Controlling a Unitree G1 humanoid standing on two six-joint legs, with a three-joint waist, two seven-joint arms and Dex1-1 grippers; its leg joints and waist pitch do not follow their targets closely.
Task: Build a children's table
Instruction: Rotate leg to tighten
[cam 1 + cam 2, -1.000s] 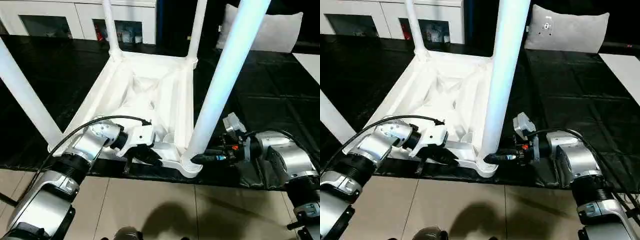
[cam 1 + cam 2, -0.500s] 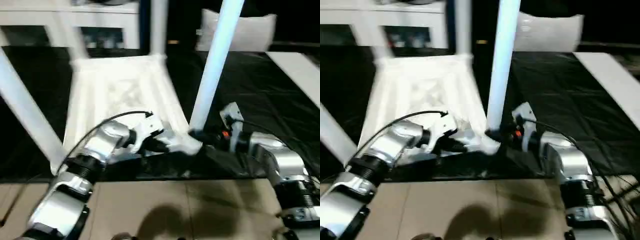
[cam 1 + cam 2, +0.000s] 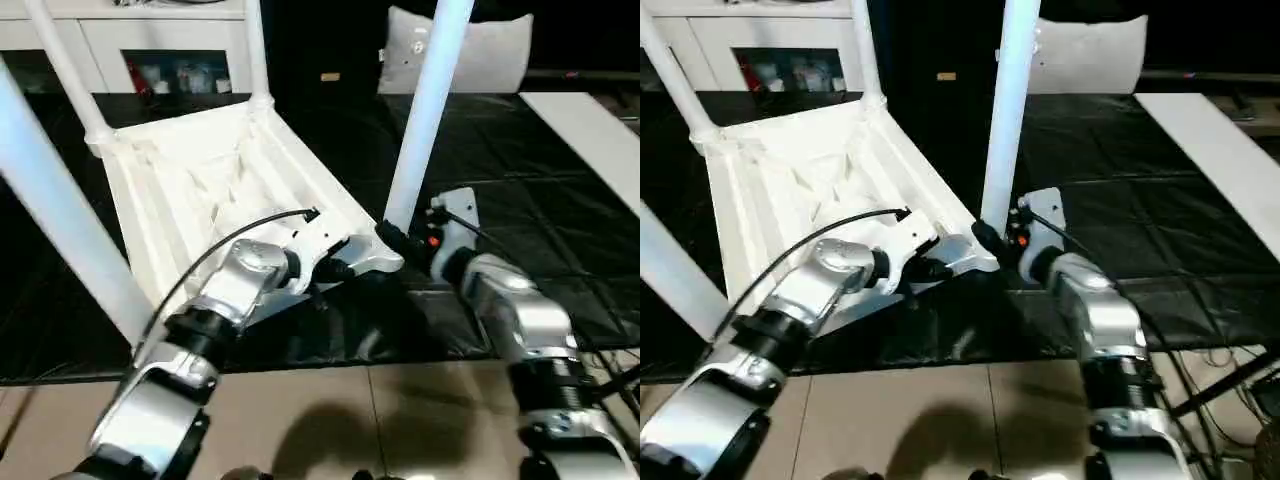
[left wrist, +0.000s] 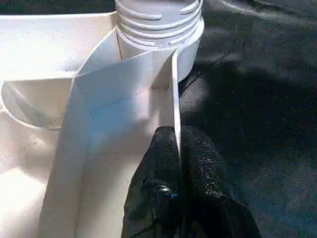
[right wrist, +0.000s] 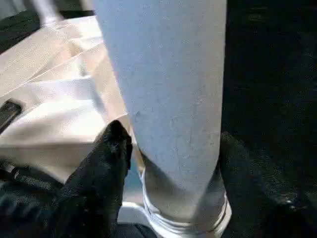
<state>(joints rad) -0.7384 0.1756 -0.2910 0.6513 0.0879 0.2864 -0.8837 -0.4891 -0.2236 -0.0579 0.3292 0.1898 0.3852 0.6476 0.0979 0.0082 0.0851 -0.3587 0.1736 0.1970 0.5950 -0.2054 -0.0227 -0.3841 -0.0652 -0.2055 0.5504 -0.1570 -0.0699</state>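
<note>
White plastic children's table [image 3: 190, 180] lies upside down on a black floor mat [image 3: 520, 170], all four legs standing in their corner sockets. The left gripper [image 4: 174, 163] has its fingers pinched shut on a thin underside rib. The right gripper [image 5: 168, 163] straddles the near leg [image 3: 425, 110] at its base (fingers spread, contact unclear). Likely left: final tightening, then flipping upright.

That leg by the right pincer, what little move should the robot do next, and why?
Probably close the right pincer on the leg and twist it further in. Its fingers sit on either side of the leg's base, and screw threads show at the corner socket, while the left pincer pinches the tabletop rim steady.
</note>
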